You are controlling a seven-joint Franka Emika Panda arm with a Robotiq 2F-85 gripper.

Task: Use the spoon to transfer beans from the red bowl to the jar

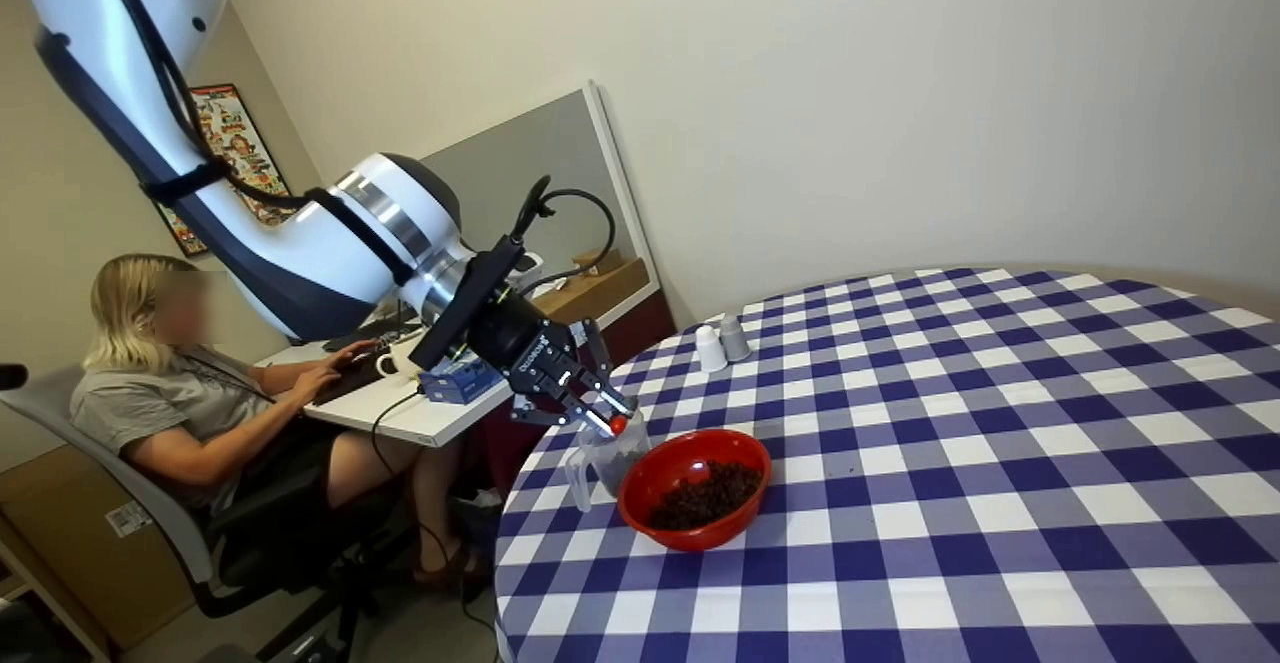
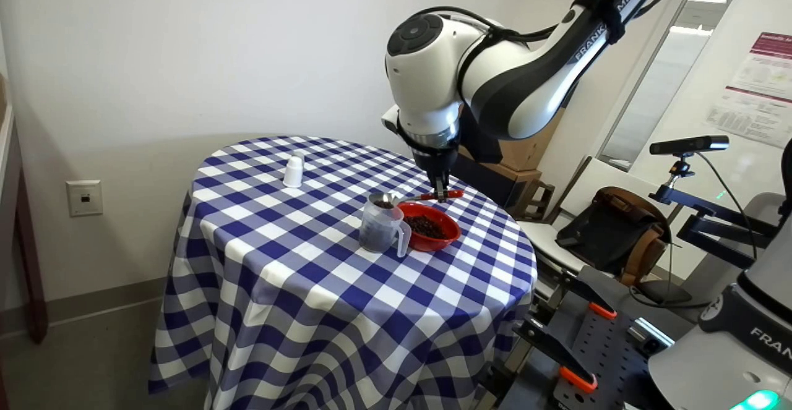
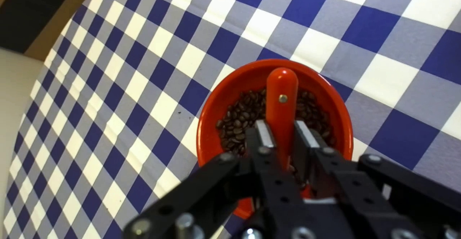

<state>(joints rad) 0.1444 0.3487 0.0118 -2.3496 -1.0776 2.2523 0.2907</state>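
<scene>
Red-handled, the spoon point(image 2: 427, 197) was pinched in the claw point(image 3: 285, 132), whose jaws had only the handle's narrow width between them. The handle's butt poked out past one side of the claw, showing over the red bowl point(image 3: 208, 134) in the wrist view; from the opposite side of the claw the silver neck reached across to the mouth of the jar point(image 2: 374, 230), where the head showed. Dark bits lay at that mouth, though I couldn't tell whether they were on the spoon or within the glass. Lower than the claw, the bowl held a heap of dark brown beans point(image 3: 236, 123). Also lower than the claw, and close beside the bowl, the jar stood upright, dark stuff visible through its wall. Well apart from the claw, a white shaker point(image 1: 711, 350) and a grey shaker point(image 1: 736, 340) stood together on the checked tablecloth point(image 1: 1000, 463). Left of the claw in an exterior view, a person point(image 1: 190, 393) sat at a white desk point(image 1: 415, 419)
</scene>
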